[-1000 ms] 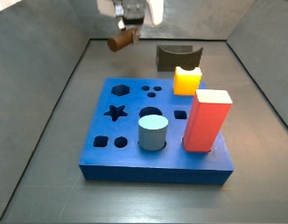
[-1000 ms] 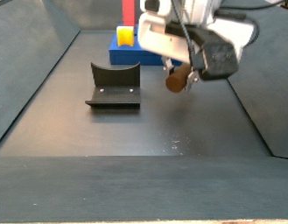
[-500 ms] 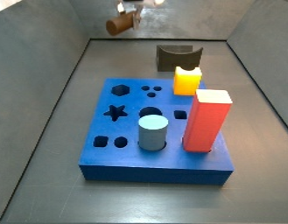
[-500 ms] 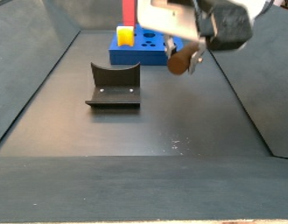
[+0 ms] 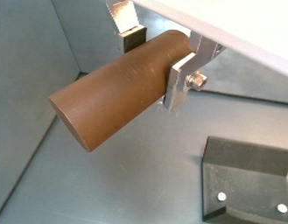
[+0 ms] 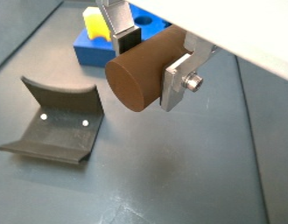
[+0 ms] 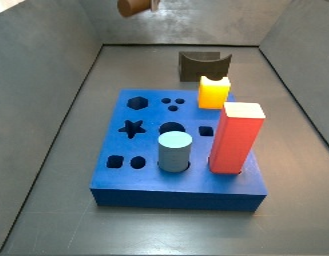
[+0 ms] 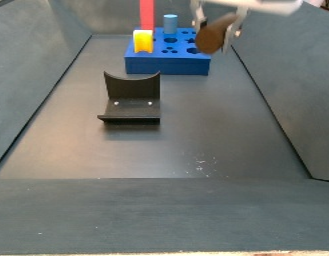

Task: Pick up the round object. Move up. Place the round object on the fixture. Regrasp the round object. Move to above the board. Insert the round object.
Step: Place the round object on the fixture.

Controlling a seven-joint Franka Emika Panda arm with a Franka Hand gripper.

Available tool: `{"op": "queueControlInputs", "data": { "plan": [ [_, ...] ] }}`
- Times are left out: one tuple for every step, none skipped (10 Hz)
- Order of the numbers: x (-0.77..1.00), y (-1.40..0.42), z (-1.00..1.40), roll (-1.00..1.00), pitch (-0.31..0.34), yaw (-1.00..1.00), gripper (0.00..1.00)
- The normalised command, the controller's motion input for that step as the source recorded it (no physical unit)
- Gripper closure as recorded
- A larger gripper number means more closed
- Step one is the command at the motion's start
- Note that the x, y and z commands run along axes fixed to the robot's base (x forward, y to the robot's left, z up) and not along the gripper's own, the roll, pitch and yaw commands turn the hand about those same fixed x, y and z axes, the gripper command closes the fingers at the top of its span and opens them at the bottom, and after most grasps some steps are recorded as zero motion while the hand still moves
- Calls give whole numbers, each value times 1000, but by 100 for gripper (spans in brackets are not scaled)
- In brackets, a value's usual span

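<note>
1. The round object is a reddish-brown cylinder. It lies sideways between the two silver fingers of the gripper, which is pinching it by its sides.
2. In both wrist views its flat round end sticks out past the finger plates, and no part of it touches the floor.
3. In a side view only the lower part of the peg shows at the top edge of the picture, high over the far end of the floor; the gripper itself is cut off there.
4. In a side view the peg hangs high up, and the gripper is only partly seen at the top edge.
5. The fixture is a dark block with a curved notch on top. It stands on the grey floor, below the peg and to one side of it, and it holds nothing.
6. In a side view the fixture stands just behind the board, near a yellow block.
7. The board is a thick blue slab with dark holes of several shapes.
8. On the board stand a tall red block, the yellow block and a light blue-grey cylinder.
9. The peg is well apart from the board and from the fixture.
</note>
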Motion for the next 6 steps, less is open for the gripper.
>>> {"op": "queueControlInputs", "data": {
  "plan": [
    [1000, -608, 145, 105, 26, 1000, 100],
    [1000, -606, 80, 108, 35, 1000, 100],
    [1000, -519, 71, 124, 50, 1000, 100],
    [1000, -436, 61, 135, 69, 1000, 100],
    [1000, -371, 47, 159, 103, 1000, 100],
    [1000, -329, 44, 188, 132, 1000, 100]
  ]
}}
